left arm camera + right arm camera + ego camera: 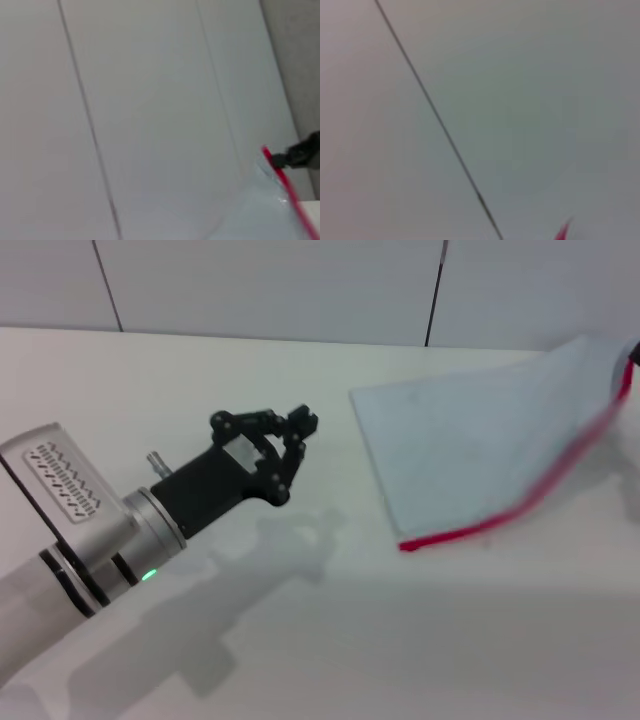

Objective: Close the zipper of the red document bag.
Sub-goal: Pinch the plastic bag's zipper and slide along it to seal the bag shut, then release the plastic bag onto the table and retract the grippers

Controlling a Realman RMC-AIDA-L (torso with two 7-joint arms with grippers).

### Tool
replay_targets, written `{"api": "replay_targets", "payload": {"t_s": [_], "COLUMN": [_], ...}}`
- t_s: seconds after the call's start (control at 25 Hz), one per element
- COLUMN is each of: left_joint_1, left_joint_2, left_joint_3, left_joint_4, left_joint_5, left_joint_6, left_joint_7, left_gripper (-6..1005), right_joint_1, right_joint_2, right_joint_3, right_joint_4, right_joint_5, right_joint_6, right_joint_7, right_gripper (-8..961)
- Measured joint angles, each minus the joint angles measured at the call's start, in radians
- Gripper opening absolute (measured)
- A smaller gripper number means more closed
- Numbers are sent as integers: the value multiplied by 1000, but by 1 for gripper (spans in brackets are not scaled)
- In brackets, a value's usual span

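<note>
Bag [470,445] lifted at far right corner by right gripper [300,155] — grip state unclear — zipper [530,495] progress unreadable; left gripper [295,440] idle, fingers together.

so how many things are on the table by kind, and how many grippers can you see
document bags: 1, the red document bag, one end lifted at the right edge of the head view, its zipper along one long edge
grippers: 2, the left gripper above the table beside the bag, and the right gripper at the zipper's raised end
total: 3
</note>
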Motion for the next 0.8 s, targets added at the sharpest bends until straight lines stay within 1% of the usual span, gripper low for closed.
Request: {"api": "replay_targets", "payload": {"t_s": [0.04, 0.16, 0.24, 0.36, 0.48, 0.56, 0.68, 0.8], "left_joint_1": [2, 6, 11, 15, 19, 26, 40, 54], "left_joint_2": [-1, -3, -3, -4, -4, -2, -2, -1], "left_joint_3": [0, -1, -1, 0, 1, 3, 3, 2], "left_joint_4": [0, -2, -4, -8, -10, -11, -9, -5], "left_joint_5": [-19, -67, -89, -123, -136, -137, -138, -142], "left_joint_6": [0, 0, 0, 0, 10, 39, 91, 134], "left_joint_7": [1, 5, 7, 8, 6, 2, 8, 12], "left_gripper": [56, 52, 109, 195, 334, 427, 453, 479], "right_joint_1": [-3, -13, -23, -47, -79, -102, -140, -164], "right_joint_2": [0, 3, 6, 8, 10, 11, 13, 16], "right_joint_3": [5, 32, 57, 114, 178, 220, 283, 316], "right_joint_4": [0, 4, 13, 48, 117, 170, 254, 307], "right_joint_5": [5, 16, 16, 16, 17, 17, 18, 18], "right_joint_6": [0, -12, -46, -126, -213, -256, -299, -320], "right_joint_7": [-16, -84, -145, -265, -439, -577, -785, -894], "right_gripper": [11, 59, 91, 207, 322, 423, 574, 579]}}
